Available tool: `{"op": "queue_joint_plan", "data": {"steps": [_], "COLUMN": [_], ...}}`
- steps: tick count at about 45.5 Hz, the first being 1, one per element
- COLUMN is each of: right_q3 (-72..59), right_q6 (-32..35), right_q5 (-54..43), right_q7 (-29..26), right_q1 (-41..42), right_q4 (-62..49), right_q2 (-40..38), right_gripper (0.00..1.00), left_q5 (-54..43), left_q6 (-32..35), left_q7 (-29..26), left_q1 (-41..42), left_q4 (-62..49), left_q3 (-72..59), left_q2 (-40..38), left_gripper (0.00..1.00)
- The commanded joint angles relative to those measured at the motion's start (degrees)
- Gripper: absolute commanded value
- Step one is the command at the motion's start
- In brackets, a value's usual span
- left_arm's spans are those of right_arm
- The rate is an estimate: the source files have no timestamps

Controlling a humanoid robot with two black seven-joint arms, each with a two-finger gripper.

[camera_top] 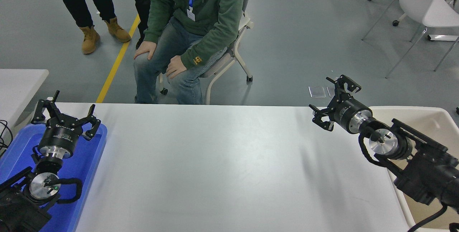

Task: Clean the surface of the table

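Blue tray [14, 153] under left pincer [64, 113], prongs apart; right pincer [331, 101] apart above table surface [222, 167], beside beige bin [435, 119].

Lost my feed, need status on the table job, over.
Both grippers open: left gripper over blue tray, right gripper above table surface's far right corner. Nothing on the tabletop.

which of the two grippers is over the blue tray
The left gripper, parked at the lower left, hangs over the blue tray. The right gripper is over the far right corner of the table surface instead.
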Motion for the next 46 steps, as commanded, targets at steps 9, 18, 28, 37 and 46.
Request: {"op": "queue_joint_plan", "data": {"steps": [9, 18, 28, 37, 46], "right_q3": [1.7, 2.7, 3.2, 2.5, 3.0], "right_q6": [1.8, 3.4, 3.3, 3.1, 2.7], "right_q5": [5.7, 5.7, 5.6, 3.6, -7.7], "right_q7": [0.4, 0.4, 0.5, 2.5, 5.4], "right_q1": [-1.3, -1.4, -2.2, -2.4, -2.4], "right_q4": [0.3, 0.3, 0.2, -0.5, -0.8], "right_q2": [3.0, 4.2, 4.3, 3.7, 3.4], "right_gripper": [1.00, 1.00, 1.00, 1.00, 1.00], "left_q5": [0.0, 0.0, 0.0, 0.0, 0.0], "left_q6": [0.1, 0.0, 0.0, 0.0, 0.1], "left_q7": [0.0, 0.0, 0.0, 0.0, 0.0], "left_q1": [-0.1, 0.0, -0.1, -0.1, -0.1], "left_q4": [0.0, 0.0, 0.0, 0.0, 0.0], "left_q3": [0.0, 0.0, 0.0, 0.0, 0.0], "left_q2": [0.0, 0.0, 0.0, 0.0, 0.0], "left_gripper": [1.00, 1.00, 1.00, 1.00, 1.00]}}
